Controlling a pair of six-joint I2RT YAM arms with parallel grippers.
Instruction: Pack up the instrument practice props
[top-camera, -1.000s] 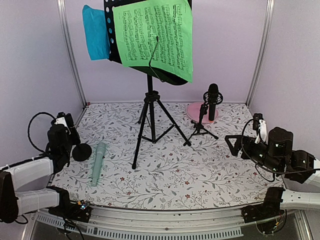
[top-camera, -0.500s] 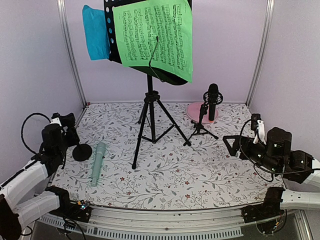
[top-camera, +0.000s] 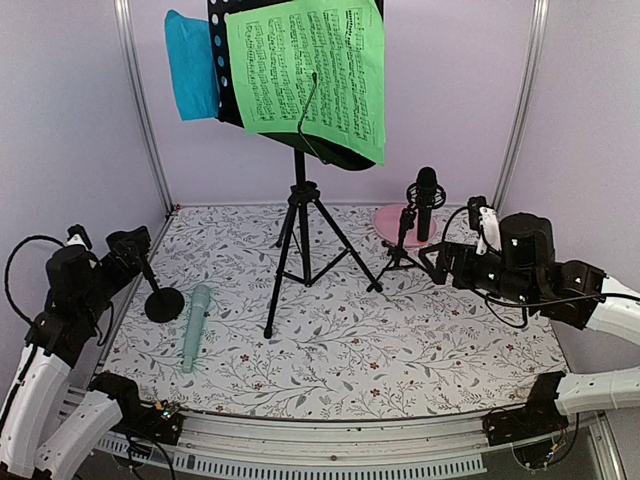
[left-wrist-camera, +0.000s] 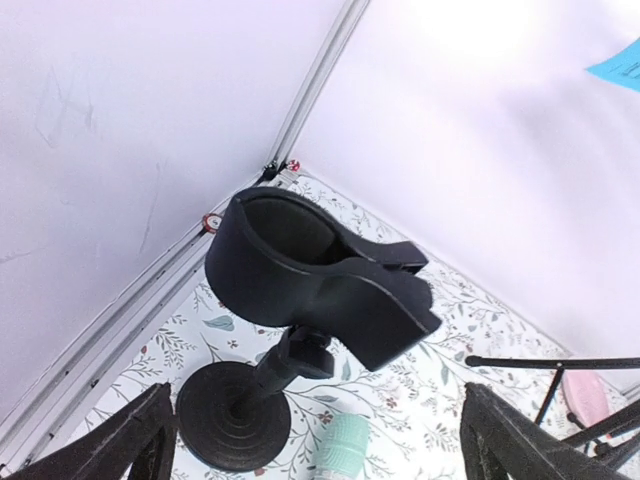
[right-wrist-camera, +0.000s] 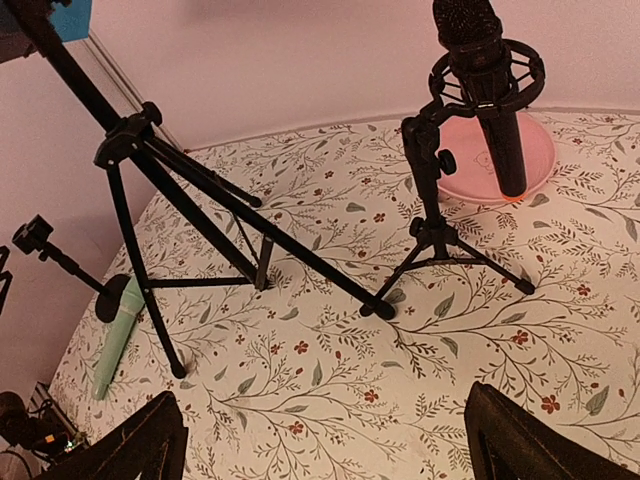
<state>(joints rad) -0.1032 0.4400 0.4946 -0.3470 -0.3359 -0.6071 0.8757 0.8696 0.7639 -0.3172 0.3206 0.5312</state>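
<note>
The black perforated rack (top-camera: 230, 60) on its tripod legs (top-camera: 300, 240) holds a green sheet (top-camera: 310, 75) and a blue sheet (top-camera: 190, 65). A black microphone (top-camera: 426, 200) stands in a small tripod support (top-camera: 400, 255). The mint-green microphone (top-camera: 195, 325) lies flat beside a round-based support (top-camera: 163, 303). My left gripper (top-camera: 133, 250) is open just left of that support's clip (left-wrist-camera: 310, 275), holding nothing. My right gripper (top-camera: 442, 262) is open, near the small tripod support (right-wrist-camera: 440, 240), above bare mat. Both fingers (right-wrist-camera: 130, 450) frame the floral surface.
A round pink plate (top-camera: 392, 222) lies behind the black microphone (right-wrist-camera: 480, 60). White walls and metal corner posts (top-camera: 140, 110) close in the back and sides. The rack's long legs (right-wrist-camera: 250, 225) spread across the middle of the floral mat (top-camera: 400, 350).
My left gripper has opened and drawn back to the left, away from the round-based support. My right arm has moved forward and left, toward the black microphone's tripod.
</note>
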